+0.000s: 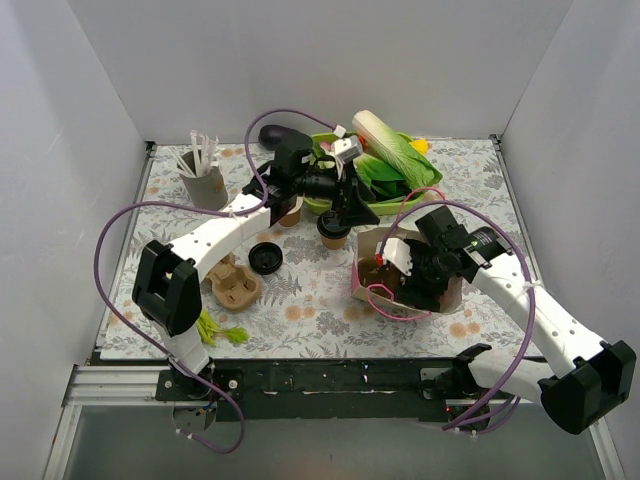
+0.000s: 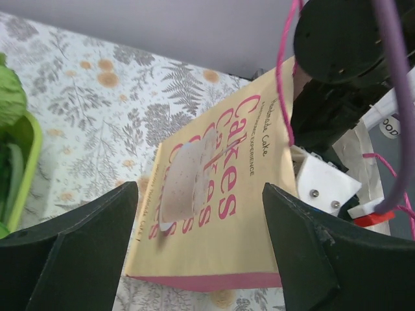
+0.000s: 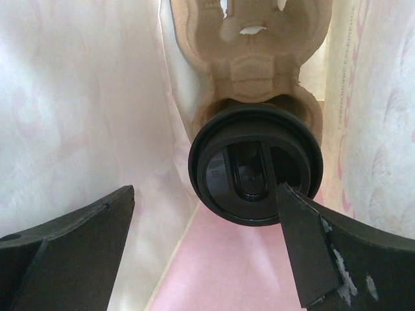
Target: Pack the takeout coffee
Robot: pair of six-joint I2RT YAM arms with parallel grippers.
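R gripper [image 3: 206, 194] is inside the tan paper cake bag [image 3: 78, 97], fingers spread wide, holding nothing. Just ahead sits a black-lidded tan paper cup [image 3: 256, 172], glossy round lid, seated in a rough brown moulded-pulp tray [image 3: 253, 58]. L gripper [image 2: 200, 191] is at far-centre, fingers apart, empty. Risk, I reckon: on pull-out a finger snags the thin bag wall and tips tray + cup. The second lidded cup [image 1: 333, 228] stands outside, far-left of the bag.
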